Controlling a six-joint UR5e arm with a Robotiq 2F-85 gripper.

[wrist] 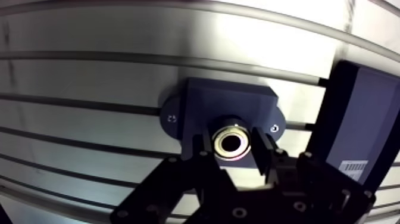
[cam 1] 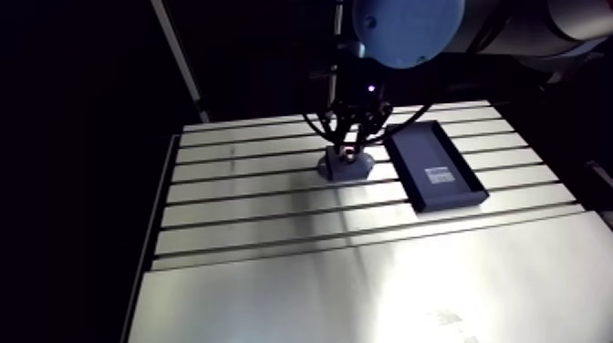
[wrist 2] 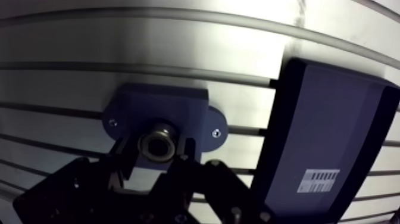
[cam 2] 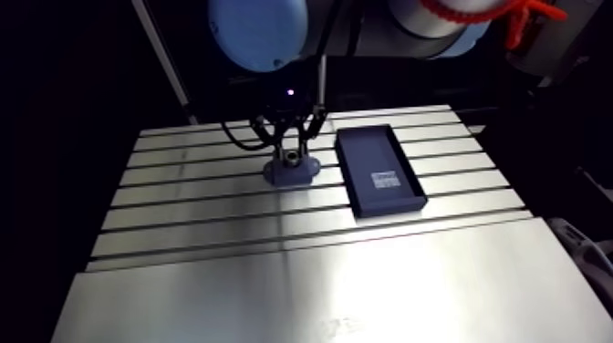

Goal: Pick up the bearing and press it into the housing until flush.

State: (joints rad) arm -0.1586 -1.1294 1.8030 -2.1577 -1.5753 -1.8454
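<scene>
A dark blue-grey housing [wrist: 238, 102] with two flange ears lies flat on the slotted table [cam 1: 264, 214]. The bearing [wrist: 231, 143], a shiny metal ring, sits over the housing's centre bore. My gripper [wrist: 233, 145] comes straight down on it, and its two black fingers [wrist: 205, 149] press against the ring's opposite sides. Whether the ring's top is level with the housing face cannot be told. In the arm view the gripper [cam 1: 352, 146] stands upright on top of the housing [cam 1: 345, 167].
A shallow black tray [cam 1: 434, 168] with a white barcode label [wrist 2: 317, 179] lies on the table just beside the housing, a small gap between them. The table's near half is smooth metal plate [cam 2: 301, 292], without slots.
</scene>
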